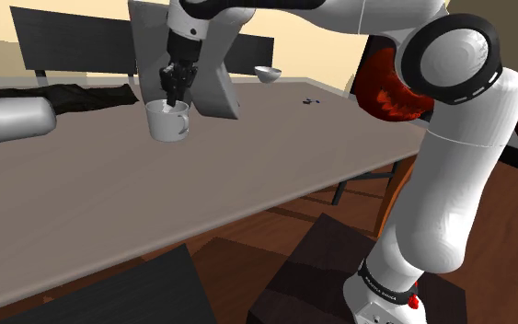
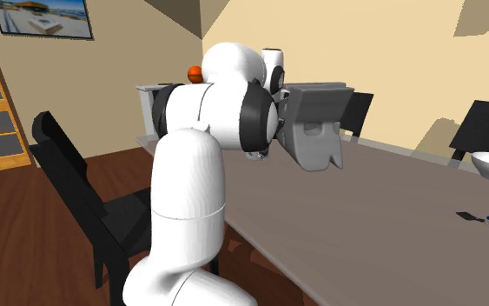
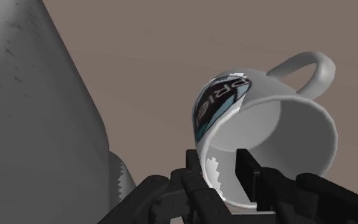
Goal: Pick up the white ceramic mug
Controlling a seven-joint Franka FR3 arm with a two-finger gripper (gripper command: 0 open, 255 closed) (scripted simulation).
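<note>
Rim of the white, dark-printed mug (image 3: 269,124) sits between the open fingers of our black two-finger gripper (image 3: 219,160); we should close them on it, then lift straight, slowly.

Smooth white mug (image 1: 169,127), matt table (image 1: 247,175) — glossy wood floor (image 1: 275,230)
</note>
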